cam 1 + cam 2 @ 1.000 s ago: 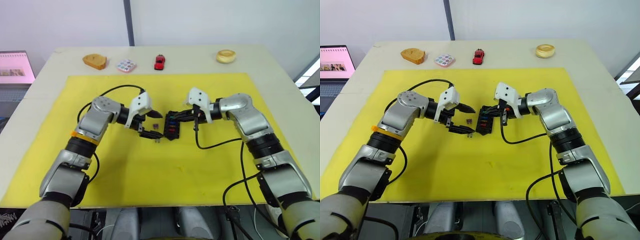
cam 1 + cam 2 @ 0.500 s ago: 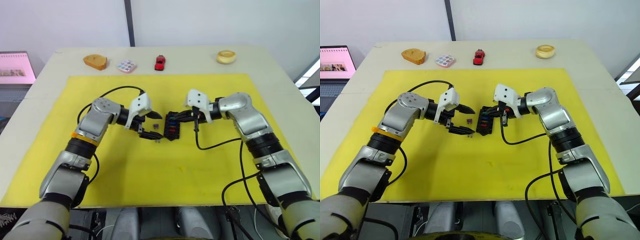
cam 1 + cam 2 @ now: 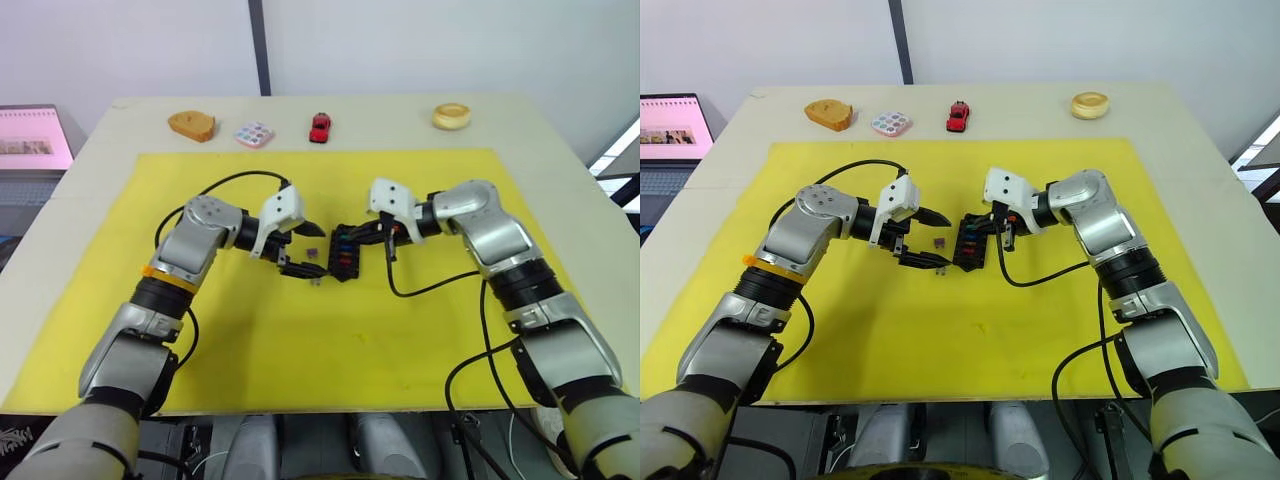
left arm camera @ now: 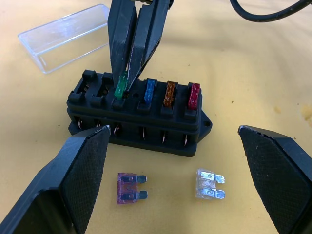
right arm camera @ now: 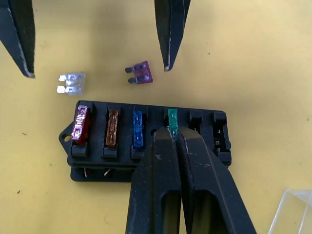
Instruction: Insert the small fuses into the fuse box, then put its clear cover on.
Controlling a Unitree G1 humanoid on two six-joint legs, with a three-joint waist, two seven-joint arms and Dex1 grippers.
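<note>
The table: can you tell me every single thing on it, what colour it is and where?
Fuse box: one, black, mid yellow mat.
Fuses in box: four; green, blue, brown, red.
Loose fuses: two; purple, clear grey, beside the box.
Clear cover: one, behind the box.
Far edge: tan wooden piece, multicoloured tile, red toy car, yellow ring.
Laptop: beside the table.
Left gripper: open.
Right gripper: shut on green fuse.

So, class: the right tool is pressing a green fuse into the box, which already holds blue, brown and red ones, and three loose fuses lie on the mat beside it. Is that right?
Not quite. Two loose fuses lie beside the fuse box, not three: a purple fuse and a clear grey fuse, as the left wrist view shows. The rest holds: the right tool is shut on the green fuse, next to blue, brown and red ones.
</note>
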